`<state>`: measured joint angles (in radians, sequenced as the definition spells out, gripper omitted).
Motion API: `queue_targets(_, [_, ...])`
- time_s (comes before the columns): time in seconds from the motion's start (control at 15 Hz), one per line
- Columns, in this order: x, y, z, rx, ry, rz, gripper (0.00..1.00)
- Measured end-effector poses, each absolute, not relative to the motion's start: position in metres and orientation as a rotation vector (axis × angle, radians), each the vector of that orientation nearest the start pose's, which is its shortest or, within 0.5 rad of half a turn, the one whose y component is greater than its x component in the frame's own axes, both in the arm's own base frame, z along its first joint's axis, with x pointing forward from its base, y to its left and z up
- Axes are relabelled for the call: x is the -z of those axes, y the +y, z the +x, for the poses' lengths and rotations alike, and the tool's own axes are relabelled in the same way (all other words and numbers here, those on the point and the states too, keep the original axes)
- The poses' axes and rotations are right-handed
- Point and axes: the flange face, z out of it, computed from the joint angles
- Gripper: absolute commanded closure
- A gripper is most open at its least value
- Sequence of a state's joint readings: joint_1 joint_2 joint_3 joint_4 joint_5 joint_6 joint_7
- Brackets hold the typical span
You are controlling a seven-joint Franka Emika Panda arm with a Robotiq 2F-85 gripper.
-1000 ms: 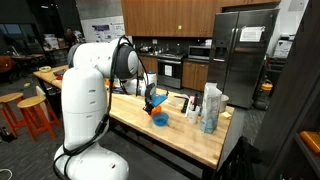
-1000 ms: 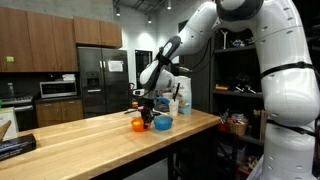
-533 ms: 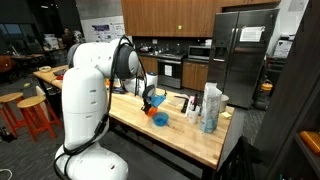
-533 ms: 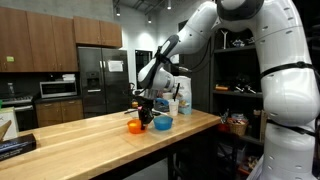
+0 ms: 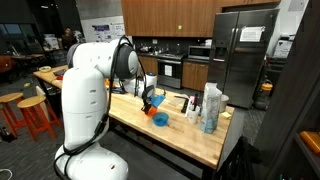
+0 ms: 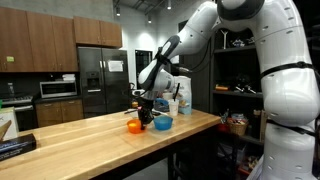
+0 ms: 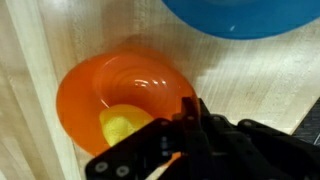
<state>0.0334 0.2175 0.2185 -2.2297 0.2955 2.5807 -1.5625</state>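
1. Orange bowl (image 6: 133, 126), just left of the blue bowl (image 6: 163, 123) on the surface (image 6: 80, 135), has shifted slightly left within the last second.
2. Tool (image 7: 188, 118) sits at its rim, seemingly dragging it; I cannot tell whether it grips.

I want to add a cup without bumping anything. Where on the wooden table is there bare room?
In an exterior view, bare wood of the table runs from the orange bowl to the black object at its other end. Crowded: the gripper, the blue bowl, the cup of utensils and the tall bag stand close together beside the orange bowl.
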Motion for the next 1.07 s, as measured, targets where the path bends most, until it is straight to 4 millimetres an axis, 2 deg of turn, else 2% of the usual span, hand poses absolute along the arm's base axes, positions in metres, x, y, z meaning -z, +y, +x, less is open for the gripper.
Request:
queue_targets(0.73, [-0.297, 0.138, 0.539, 0.402, -2.227, -2.138, 0.99])
queue_targets(1.07, [-0.327, 0.135, 0.535, 0.463, -2.266, -2.167, 0.99])
